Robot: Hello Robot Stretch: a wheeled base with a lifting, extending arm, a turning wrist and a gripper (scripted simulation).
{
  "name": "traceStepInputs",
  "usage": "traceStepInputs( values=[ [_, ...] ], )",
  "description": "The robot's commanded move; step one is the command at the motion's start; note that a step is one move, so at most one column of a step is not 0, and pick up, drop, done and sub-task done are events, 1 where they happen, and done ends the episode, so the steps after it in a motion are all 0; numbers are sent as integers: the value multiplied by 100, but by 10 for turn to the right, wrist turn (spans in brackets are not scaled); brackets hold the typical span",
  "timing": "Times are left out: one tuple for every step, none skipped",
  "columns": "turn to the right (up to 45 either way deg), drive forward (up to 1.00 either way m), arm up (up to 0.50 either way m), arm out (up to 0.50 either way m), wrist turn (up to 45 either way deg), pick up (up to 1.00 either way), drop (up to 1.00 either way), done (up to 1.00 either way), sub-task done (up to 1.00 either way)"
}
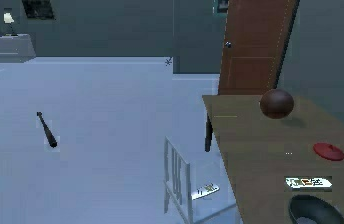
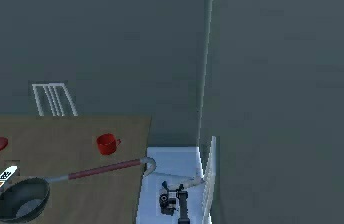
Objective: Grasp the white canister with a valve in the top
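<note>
A small pale thing [image 1: 208, 188] lies on the seat of a white chair [image 1: 180, 178] next to the wooden table [image 1: 250, 140]; its shape is too small to name. In the arm side view the dark arm rises from the bottom edge over another chair's seat [image 2: 175, 162]. The gripper [image 2: 165, 197] stands at the arm's end above the seat. I cannot tell whether it holds anything, as the seat lies right behind it.
On the table are a brown ball [image 1: 277, 103], a red disc [image 1: 330, 151], a red cup [image 2: 106, 143], a flat white item [image 1: 310, 182] and a red-handled pan [image 2: 20, 200]. A dark bat [image 1: 47, 130] lies on the open floor. A brown door [image 1: 258, 45] stands behind the table.
</note>
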Motion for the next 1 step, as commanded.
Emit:
traceStepInputs(
  values=[
    [0, 0, 10, 0, 0, 0, 0, 0, 0]
  ],
)
